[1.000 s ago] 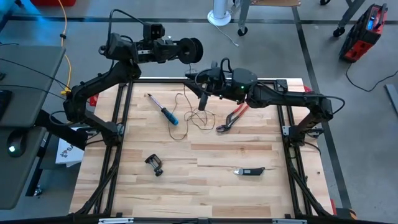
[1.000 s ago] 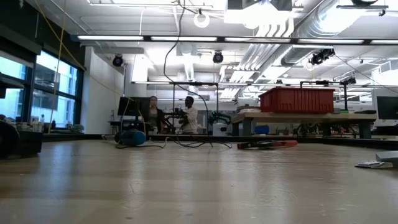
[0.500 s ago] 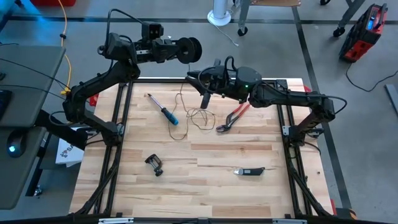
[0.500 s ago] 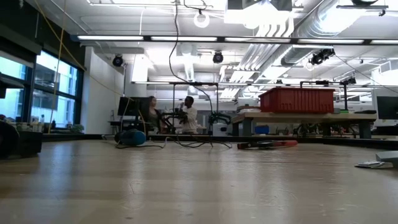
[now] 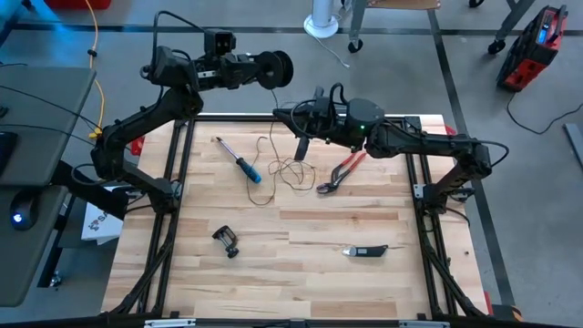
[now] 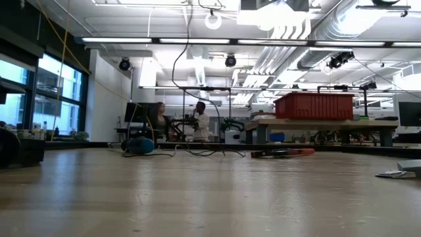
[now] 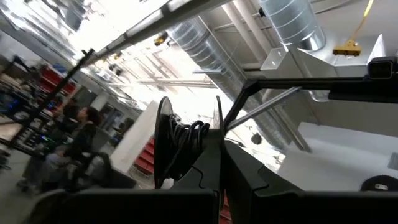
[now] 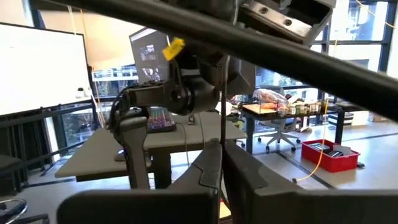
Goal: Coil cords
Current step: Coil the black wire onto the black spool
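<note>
4 tools (image 5: 273, 69) (image 5: 301, 138), 1 reel (image 7: 186, 149), 1 cord (image 5: 284, 169)

The cord (image 5: 284, 168) is hair-thin and dark, lying in loose tangled loops on the desk (image 5: 301, 264) near its far edge. The small round black reel (image 5: 276, 69) hangs raised beyond that edge, dark cord wound between its 2 flanges.

1. The table (image 5: 301, 273) is holding a cord (image 5: 284, 167) lying in loose loops near its far middle.
2. A screwdriver (image 5: 240, 161) is lying just left of the loops, and pliers (image 5: 341, 172) are lying just right of them.
3. A clamp (image 5: 227, 240) is sitting nearer the front left, with a knife (image 5: 365, 251) lying well to its right.
4. The reel (image 5: 276, 69) is hanging beyond the far edge, held in the left gripper (image 5: 264, 71).
5. The right gripper (image 5: 301, 146) is hovering above the loops.
</note>
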